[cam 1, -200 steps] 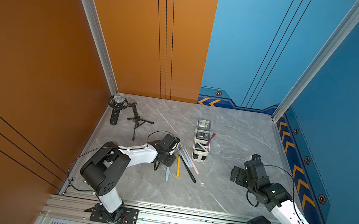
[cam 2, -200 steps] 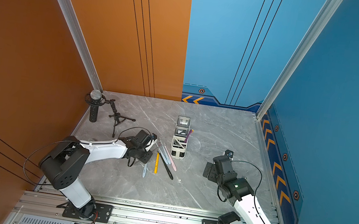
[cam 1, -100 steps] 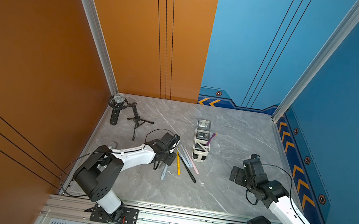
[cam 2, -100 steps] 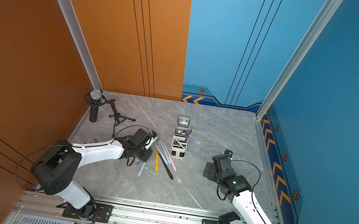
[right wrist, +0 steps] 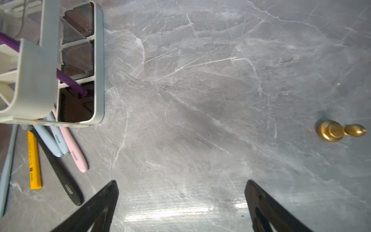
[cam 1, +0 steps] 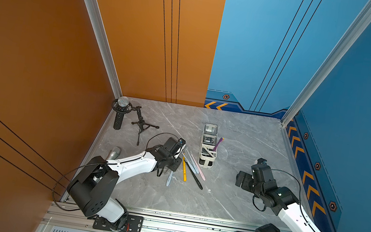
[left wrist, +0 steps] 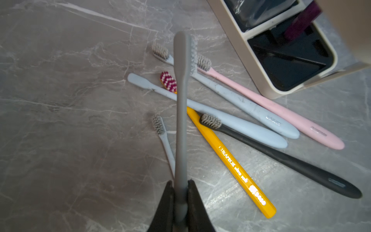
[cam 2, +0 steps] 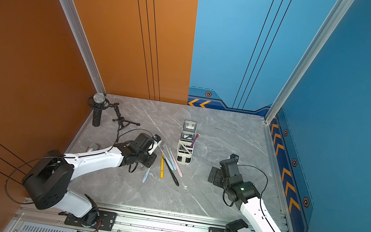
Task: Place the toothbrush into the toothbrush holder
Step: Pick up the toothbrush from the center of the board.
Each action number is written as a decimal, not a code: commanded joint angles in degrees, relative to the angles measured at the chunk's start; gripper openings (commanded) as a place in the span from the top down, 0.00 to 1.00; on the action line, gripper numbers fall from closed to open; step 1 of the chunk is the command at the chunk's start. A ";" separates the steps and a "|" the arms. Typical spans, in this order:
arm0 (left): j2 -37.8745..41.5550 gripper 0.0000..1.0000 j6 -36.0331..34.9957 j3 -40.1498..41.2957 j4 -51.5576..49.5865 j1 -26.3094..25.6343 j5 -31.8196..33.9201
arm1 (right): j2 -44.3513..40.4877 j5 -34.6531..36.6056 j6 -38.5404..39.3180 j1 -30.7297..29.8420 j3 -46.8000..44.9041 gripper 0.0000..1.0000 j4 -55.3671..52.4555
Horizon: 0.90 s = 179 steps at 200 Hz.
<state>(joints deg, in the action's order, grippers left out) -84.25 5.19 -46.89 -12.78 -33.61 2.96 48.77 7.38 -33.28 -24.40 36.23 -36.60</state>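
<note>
Handling, toothbrush: I judge it light, with a stiff slim plastic shaft and soft bristles. It is not fragile, but the narrow smooth handle can swivel or slip between flat pads. The best hold is on the thicker handle part, square across it, leaving the butt end free to enter a compartment.

Left gripper [left wrist: 180,190], lower centre of the left wrist frame: its jaws are pressed together on the handle of the grey toothbrush [left wrist: 180,104]. The shaft runs straight up the frame, its head at upper centre. How much handle sticks out behind the jaws is hidden.

The brush is carried above the table [left wrist: 60,100], over a loose heap: a yellow toothbrush [left wrist: 230,160], a black toothbrush [left wrist: 281,158], a pink toothbrush [left wrist: 271,106] and pale blue ones.

The toothbrush holder [left wrist: 241,46] stands at upper right, just beside the heap. A purple toothbrush [right wrist: 66,79] already leans in it.

Right gripper [right wrist: 180,181]: its jaws are wide apart over bare table and hold nothing.

Risk: the long free end may swing and strike the holder's rim.
</note>
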 commanded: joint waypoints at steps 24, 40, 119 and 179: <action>3.29 0.86 -2.61 1.48 -0.92 -0.32 -1.36 | -2.13 -6.46 -0.76 -0.84 2.19 0.02 4.47; 5.16 0.87 -3.33 2.43 0.19 -0.67 -3.60 | -2.77 -8.36 -1.57 -2.29 2.62 0.03 6.40; 17.03 0.86 -7.17 5.72 4.07 -9.76 -7.40 | 0.55 0.64 -0.67 -20.21 7.70 0.11 11.25; 21.23 0.86 -7.17 5.06 3.99 -15.63 -4.47 | 8.40 8.52 0.14 -30.66 11.53 0.12 17.00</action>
<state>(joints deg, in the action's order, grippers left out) -64.23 -1.10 -42.09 -9.61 -47.62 -3.01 54.43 11.07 -34.33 -53.30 44.88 -22.46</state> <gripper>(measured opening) 0.146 0.886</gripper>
